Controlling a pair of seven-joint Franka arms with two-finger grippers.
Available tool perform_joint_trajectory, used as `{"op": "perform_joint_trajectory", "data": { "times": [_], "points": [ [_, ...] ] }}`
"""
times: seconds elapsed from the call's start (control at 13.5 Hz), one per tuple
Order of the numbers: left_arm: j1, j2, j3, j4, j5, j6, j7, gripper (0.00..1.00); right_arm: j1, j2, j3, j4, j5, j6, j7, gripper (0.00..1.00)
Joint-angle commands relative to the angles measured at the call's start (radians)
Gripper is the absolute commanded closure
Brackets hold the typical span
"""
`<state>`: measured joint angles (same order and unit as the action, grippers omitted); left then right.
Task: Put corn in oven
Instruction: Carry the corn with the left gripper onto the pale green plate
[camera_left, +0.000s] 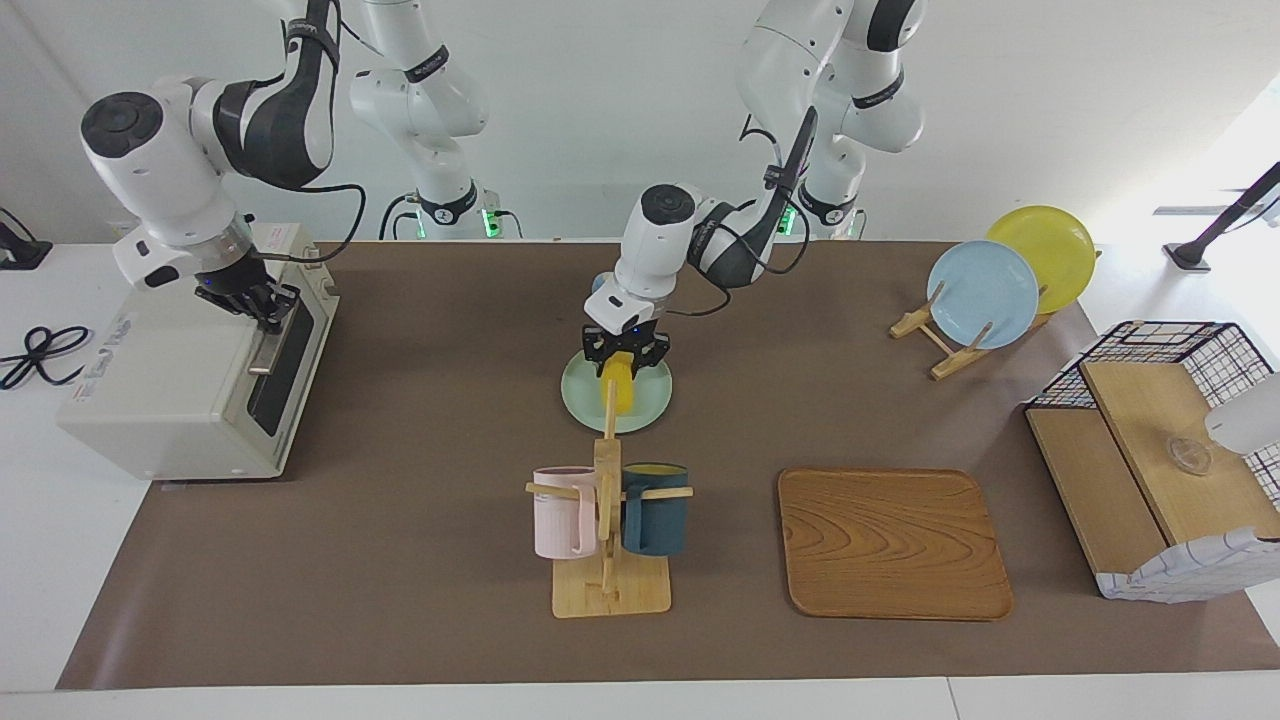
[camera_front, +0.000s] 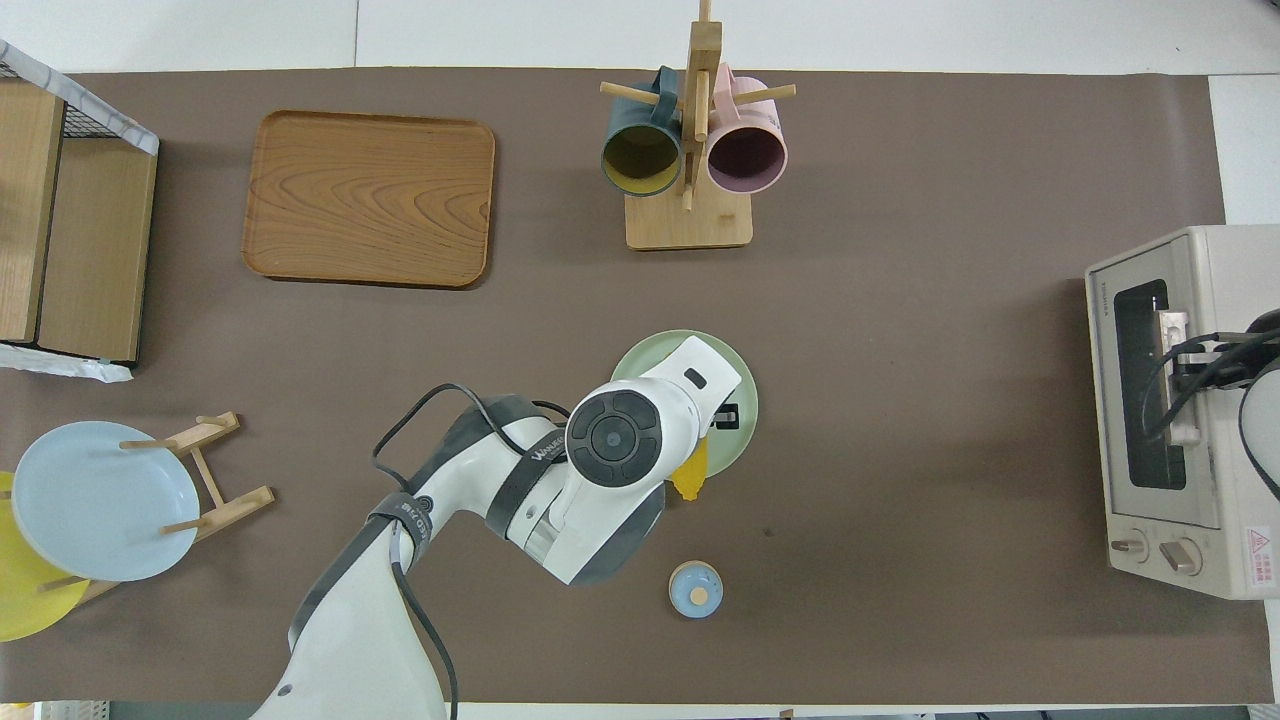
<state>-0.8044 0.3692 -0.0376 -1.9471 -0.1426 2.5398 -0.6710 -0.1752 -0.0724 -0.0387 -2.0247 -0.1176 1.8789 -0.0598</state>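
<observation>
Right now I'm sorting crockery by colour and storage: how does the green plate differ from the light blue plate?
The green plate lies flat on the table mat; the light blue plate stands on edge in a wooden rack. The green plate sits mid-table under the left gripper holding the corn; the light blue plate is toward the left arm's end. Both are round.

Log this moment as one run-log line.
left gripper: shut on corn, over green plate | right gripper: shut empty near oven door handle | door: closed
</observation>
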Motion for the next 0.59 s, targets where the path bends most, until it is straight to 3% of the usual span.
{"op": "perform_joint_trajectory", "data": {
  "times": [0.0,0.15,0.22,0.44,0.52],
  "points": [
    [-0.016,0.013,0.016,0.014,0.000,0.008,0.007,1.00,-0.018,-0.006,0.008,-0.022,-0.011,0.023,-0.025,1.00],
    [-0.015,0.013,0.016,0.016,0.001,0.013,0.014,0.99,-0.015,-0.003,0.009,-0.026,-0.010,0.025,-0.018,1.00],
    [-0.009,0.014,0.016,0.019,0.001,0.011,0.013,0.48,-0.007,-0.003,0.010,-0.034,-0.007,0.026,-0.017,1.00],
    [0.020,0.019,0.016,0.066,0.003,-0.028,0.017,0.20,0.019,0.011,0.011,-0.048,0.007,0.037,0.012,1.00],
    [0.027,0.020,0.016,0.080,0.003,-0.051,0.024,0.00,0.039,0.013,0.011,-0.048,0.007,0.045,0.027,1.00]
  ]
}}
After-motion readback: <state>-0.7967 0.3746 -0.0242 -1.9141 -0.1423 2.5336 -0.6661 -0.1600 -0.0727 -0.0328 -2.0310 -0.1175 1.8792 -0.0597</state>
